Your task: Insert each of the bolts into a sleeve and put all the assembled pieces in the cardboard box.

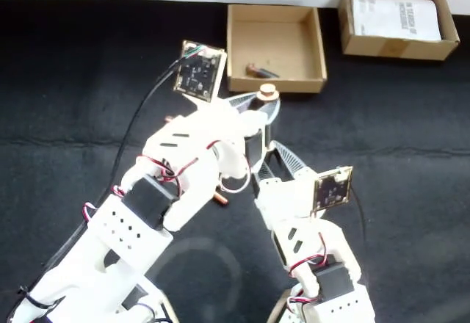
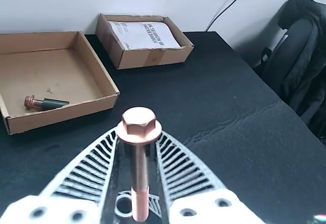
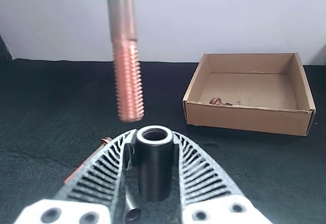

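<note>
Nearest you, well short of the open brown cardboard box (image 3: 244, 117), your right gripper (image 3: 153, 135) is clamped on an upright black cylindrical sleeve (image 3: 154, 170). Closer to the box, your left gripper (image 2: 138, 133) pinches a copper hex-head bolt (image 2: 138, 170), threaded tip just above the sleeve's mouth. Inside the box: one assembled bolt-and-sleeve piece (image 2: 45, 102), lying on its floor.

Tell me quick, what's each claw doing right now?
Left gripper: closed, holding a copper bolt.
Right gripper: closed, holding a black sleeve.
</note>
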